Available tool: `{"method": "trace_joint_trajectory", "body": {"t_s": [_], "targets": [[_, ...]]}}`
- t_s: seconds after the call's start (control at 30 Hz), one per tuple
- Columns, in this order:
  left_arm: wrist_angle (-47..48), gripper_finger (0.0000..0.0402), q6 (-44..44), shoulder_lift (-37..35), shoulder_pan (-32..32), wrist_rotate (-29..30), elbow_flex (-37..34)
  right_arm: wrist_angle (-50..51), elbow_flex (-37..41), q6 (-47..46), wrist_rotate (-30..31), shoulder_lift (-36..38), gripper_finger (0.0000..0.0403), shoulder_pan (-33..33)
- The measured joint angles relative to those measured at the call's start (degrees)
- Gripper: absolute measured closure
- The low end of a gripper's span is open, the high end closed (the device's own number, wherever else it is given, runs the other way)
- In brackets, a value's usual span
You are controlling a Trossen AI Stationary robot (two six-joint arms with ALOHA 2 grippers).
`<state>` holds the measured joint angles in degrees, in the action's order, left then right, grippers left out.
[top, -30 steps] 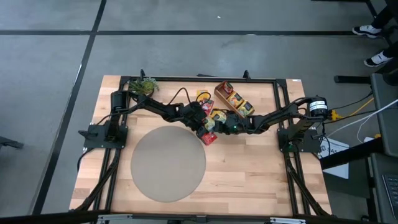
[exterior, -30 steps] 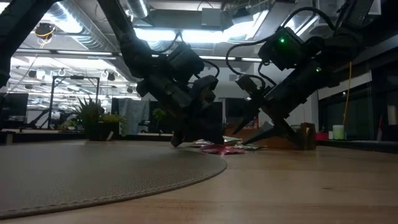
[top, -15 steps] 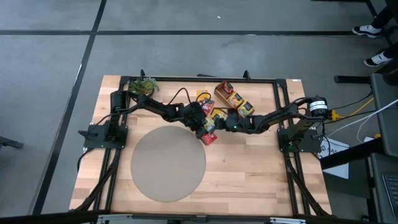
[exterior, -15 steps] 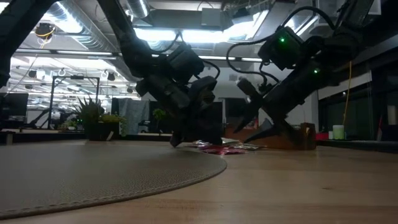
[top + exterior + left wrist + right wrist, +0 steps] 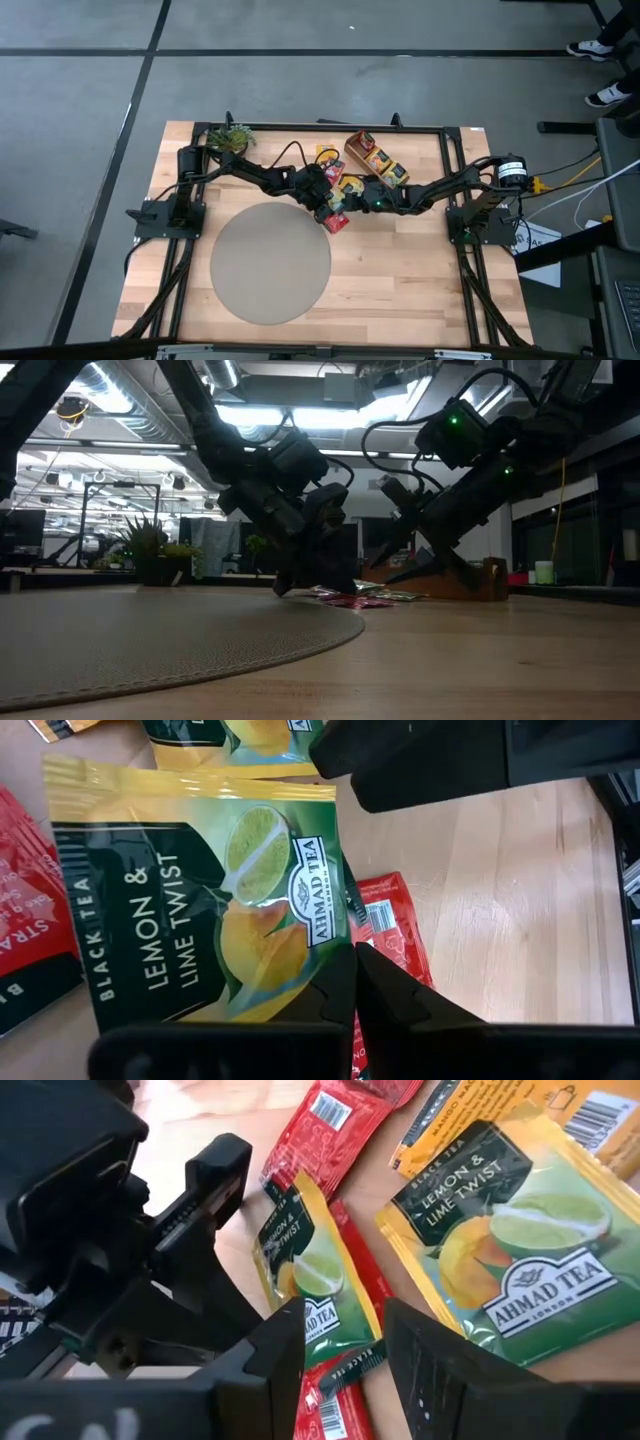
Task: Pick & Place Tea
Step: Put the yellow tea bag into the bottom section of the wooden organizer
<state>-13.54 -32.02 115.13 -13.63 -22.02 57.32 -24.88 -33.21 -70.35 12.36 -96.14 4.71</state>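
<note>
- Grey concrete floor surrounds a pale wooden table [image 5: 400,280]; the low view looks across it into a dim hall with ceiling lights
- Round grey mat [image 5: 270,262] covers the table's middle, nearer the left arm's side
- Long brown wooden tray [image 5: 375,158] lies slantwise at the far edge, with yellow and red sachets in its compartments
- Small green potted plant [image 5: 230,136] stands at the far corner on the left arm's side
- Left gripper [image 5: 330,203] is low over the table between the mat's far rim and the tray, its fingers [image 5: 395,1000] shut on the edge of a Lemon & Lime Twist sachet [image 5: 200,890]
- That sachet is a flat square packet, yellow-edged, dark green and black, printed with a halved lime, a lemon and an Ahmad Tea badge; in the right wrist view it stands tilted up on edge, its pinched corner lowest, just beside the other arm's fingertips
- Right gripper [image 5: 355,195] is close beside the left one, raised off the table in the low view, its fingers [image 5: 440,1370] apart and around nothing
- Second Lemon & Lime Twist sachet [image 5: 500,1250] lies flat on the wood
- Red sachets [image 5: 335,1125] lie flat, one partly under the held packet, barcode up
- Orange mango sachet [image 5: 500,1110] lies flat near the second green one
</note>
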Motion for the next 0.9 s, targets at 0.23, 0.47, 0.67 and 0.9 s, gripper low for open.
{"method": "trace_joint_trajectory", "body": {"t_s": [0.23, 0.47, 0.67, 0.9], "targets": [[0.01, 0.0397, -0.11, 0.04, 0.0, 0.04, 0.0, 0.4, -0.04, -1.41, -1.14, -1.38, 0.0265, 0.0], [0.07, 0.0398, -0.18, 0.07, 0.0, 0.09, -0.04, -6.16, -0.07, -0.55, -2.24, -4.1, 0.0265, 0.04], [0.07, 0.04, -0.2, 0.09, 0.0, 0.08, -0.04, -7.39, -0.07, -0.4, -3.0, -4.09, 0.0268, 0.33], [0.07, 0.0397, -0.2, 0.09, 0.0, 0.07, -0.04, -7.15, -0.07, -0.5, -3.5, -4.09, 0.0331, 0.33]]}}
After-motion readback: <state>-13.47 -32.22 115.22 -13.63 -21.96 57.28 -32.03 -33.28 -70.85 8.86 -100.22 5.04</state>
